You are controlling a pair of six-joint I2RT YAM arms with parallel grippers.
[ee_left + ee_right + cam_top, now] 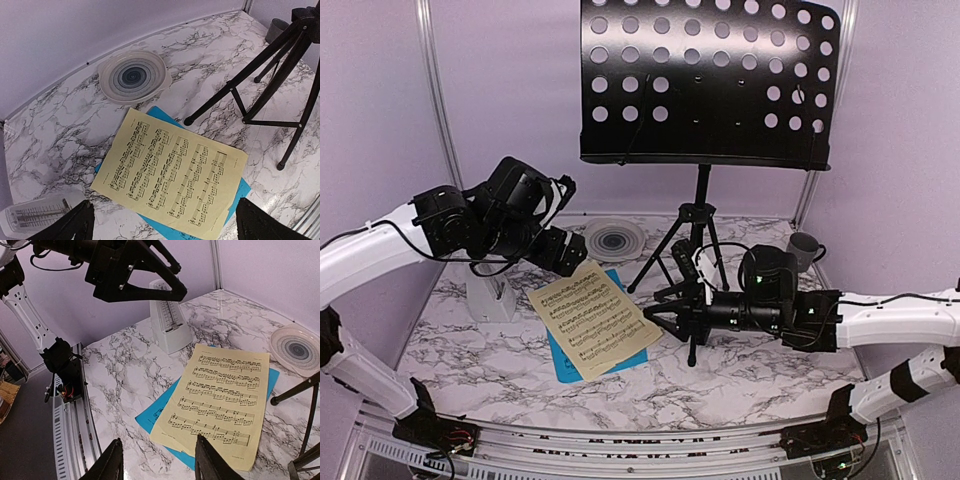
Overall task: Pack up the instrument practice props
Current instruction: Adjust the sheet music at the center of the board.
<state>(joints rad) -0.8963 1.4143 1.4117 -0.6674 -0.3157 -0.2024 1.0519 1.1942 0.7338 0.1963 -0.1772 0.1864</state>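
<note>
Left gripper [165, 204]: released wide, nothing held.
Right gripper [159, 440]: half parted, nothing held.
Yellow sheet-music page [170, 175]: centred ahead of left gripper, long axis laid across its opening.

No legible text, only music notation on the yellow page [170, 175]

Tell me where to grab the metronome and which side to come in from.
Probably take the metronome from straight above with the open left gripper, which hangs close by. It stands upright and tapers to a narrow top, so grip across its two side faces around mid-height. Nearer the tip the slope might let it slip.
</note>
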